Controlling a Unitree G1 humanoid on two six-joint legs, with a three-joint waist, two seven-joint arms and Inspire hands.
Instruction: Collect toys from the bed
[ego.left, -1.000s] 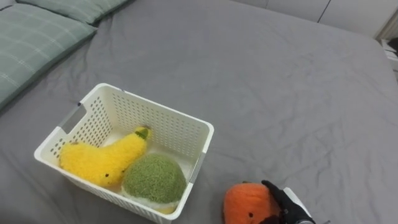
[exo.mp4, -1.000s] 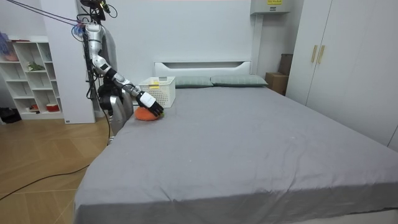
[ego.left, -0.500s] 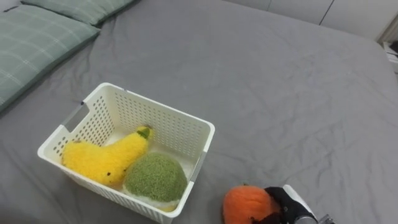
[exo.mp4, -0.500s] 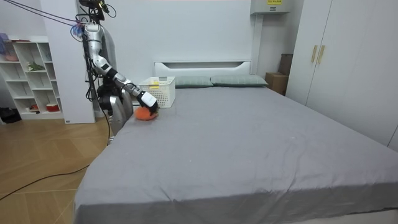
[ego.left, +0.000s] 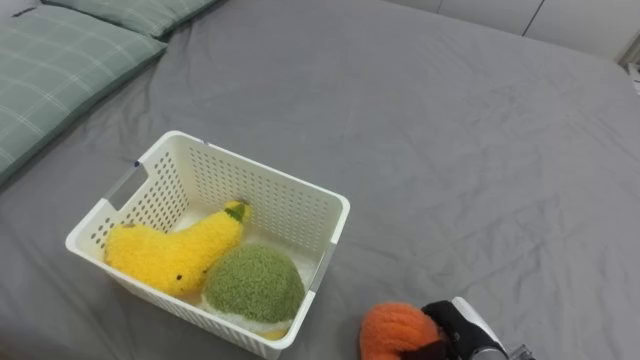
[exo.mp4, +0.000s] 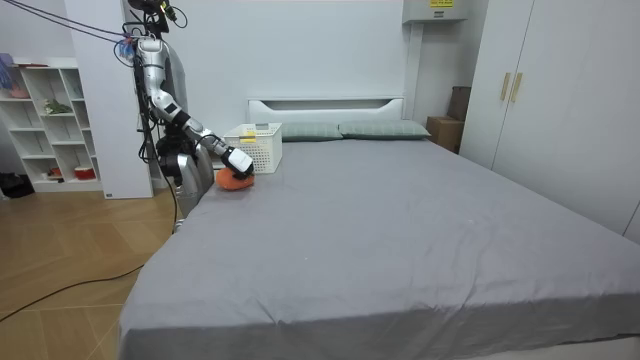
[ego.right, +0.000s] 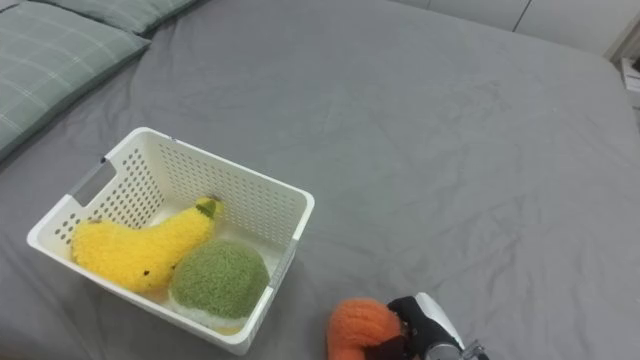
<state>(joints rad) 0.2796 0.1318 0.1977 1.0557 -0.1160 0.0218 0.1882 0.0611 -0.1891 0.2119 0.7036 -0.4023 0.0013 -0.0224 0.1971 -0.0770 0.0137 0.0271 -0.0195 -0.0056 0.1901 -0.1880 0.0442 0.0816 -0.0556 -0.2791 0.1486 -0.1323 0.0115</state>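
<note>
An orange plush toy (ego.left: 390, 328) lies on the grey bed near the view's lower edge, to the right of the white basket (ego.left: 252, 172). My right hand (ego.left: 456, 336) comes in from the lower right, its dark fingers curled round the toy's right side. Inside the basket lie a yellow plush toy (ego.left: 168, 260) and a round green plush toy (ego.left: 254, 284). In the room view I stand at the bedside on the room view's left, with my right hand (exo.mp4: 239, 161) on the orange toy (exo.mp4: 232, 182) in front of the basket (exo.mp4: 258, 148).
Green checked pillows (ego.left: 55, 70) lie at the upper left by the headboard (exo.mp4: 325, 105). The grey sheet (ego.left: 470, 150) stretches wide and flat to the right of the basket. A white shelf unit (exo.mp4: 45, 125) stands behind me, and wardrobes (exo.mp4: 560, 100) on the room view's right.
My right hand's fingers have curled from straight to closed round the orange toy. Hand and toy have drawn slightly towards me in the room view. The eye view has shifted a little.
</note>
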